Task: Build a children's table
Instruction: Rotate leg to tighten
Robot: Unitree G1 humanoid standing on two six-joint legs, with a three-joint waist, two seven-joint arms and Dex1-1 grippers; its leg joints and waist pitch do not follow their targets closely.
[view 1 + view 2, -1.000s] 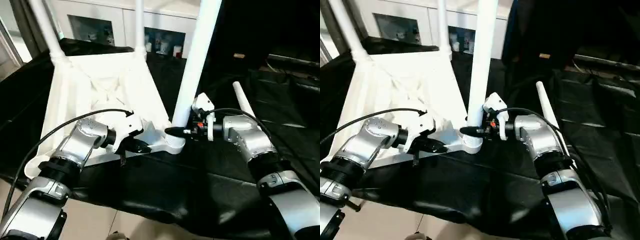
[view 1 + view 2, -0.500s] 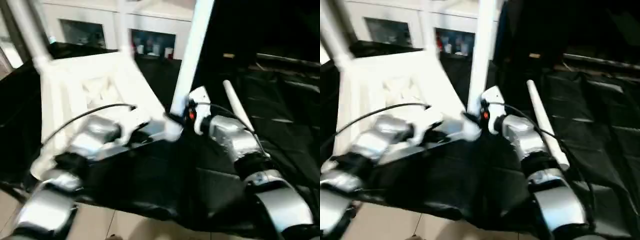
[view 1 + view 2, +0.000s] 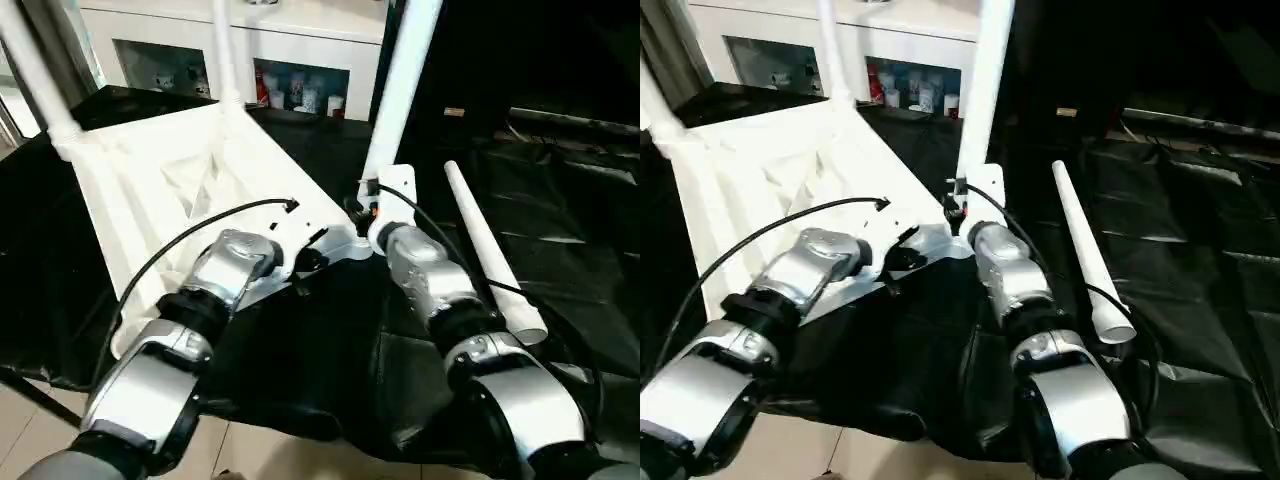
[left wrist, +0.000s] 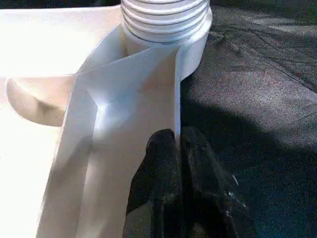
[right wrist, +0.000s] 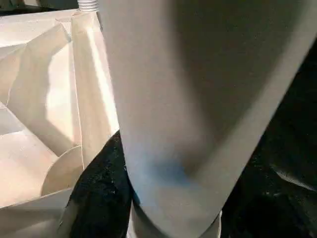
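Your left gripper (image 4: 177,144) is clenched on the rim of the upturned table top (image 3: 170,170) on the black-draped desk (image 3: 560,210), bracing it while your right gripper (image 3: 358,212) grasps the near leg (image 3: 400,90) upright in its corner socket (image 4: 190,47); a loose leg (image 3: 490,250) lies beside.

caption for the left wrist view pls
Left gripper pinching the upturned table top's rim beside a threaded leg.

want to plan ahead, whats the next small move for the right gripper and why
Probably keep turning the leg into its corner socket. The right gripper is closed around the leg's base, and the left gripper pinches the tabletop rim beside that socket. One leg lies loose on the black cloth, so this one may need seating first.
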